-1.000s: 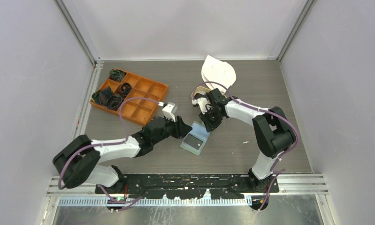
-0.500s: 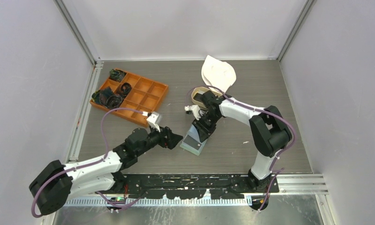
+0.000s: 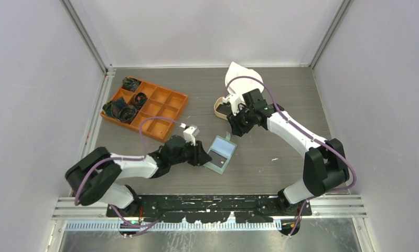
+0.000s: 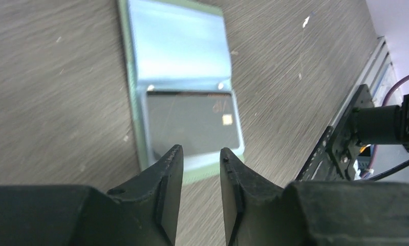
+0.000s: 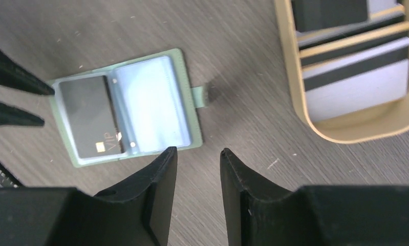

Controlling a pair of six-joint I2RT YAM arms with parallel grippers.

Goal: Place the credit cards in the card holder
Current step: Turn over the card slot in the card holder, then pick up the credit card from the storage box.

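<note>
Overhead: open card holder point(image 3: 221, 154) on the worktop point(image 3: 280, 173) at the left gripper's point(image 3: 202, 157) 3 o'clock; right gripper point(image 3: 235, 127) nearer the tan tray point(image 3: 217, 109). Left wrist: jaws narrowly parted, empty, black card point(image 4: 192, 123) pocketed at 12. Right wrist: jaws slightly apart, empty; credit cards point(image 5: 356, 89) lie crosswise at 2 o'clock.

Bare table point(image 5: 243, 61) separates card holder point(image 5: 156, 110) from tray point(image 5: 293, 87); left fingers point(image 4: 164, 189) crowd the holder's edge.

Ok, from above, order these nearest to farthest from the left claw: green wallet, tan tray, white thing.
1. Sage-green folding card holder, just right of the left claw.
2. Oval tan tray, further back.
3. White crumpled object, farthest back.
</note>
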